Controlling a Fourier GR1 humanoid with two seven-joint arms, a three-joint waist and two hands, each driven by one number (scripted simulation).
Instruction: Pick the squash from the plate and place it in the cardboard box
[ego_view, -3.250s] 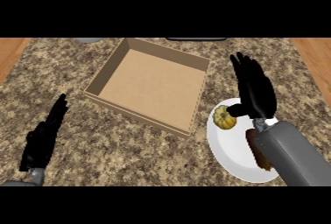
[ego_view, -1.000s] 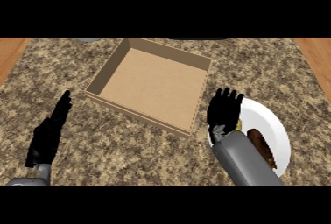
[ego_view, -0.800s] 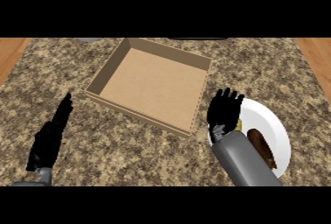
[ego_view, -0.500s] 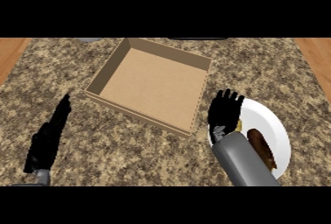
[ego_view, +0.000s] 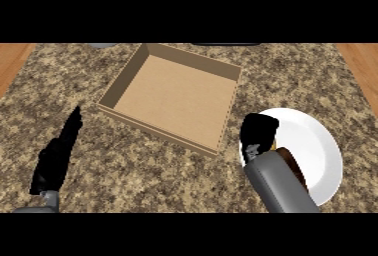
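Open, empty cardboard box (ego_view: 175, 97); squash hidden.

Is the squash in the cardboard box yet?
No, the cardboard box shows only its bare brown floor, with no squash inside.

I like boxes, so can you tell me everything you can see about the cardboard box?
The cardboard box is plain brown, square and shallow, with four low walls and an open top. Its flat floor shows nothing inside. It sits turned at an angle on the speckled stone counter, up and left of the white plate. The right hand is over the plate's left edge, just right of the box's near corner; nothing appears to touch the box but the counter.
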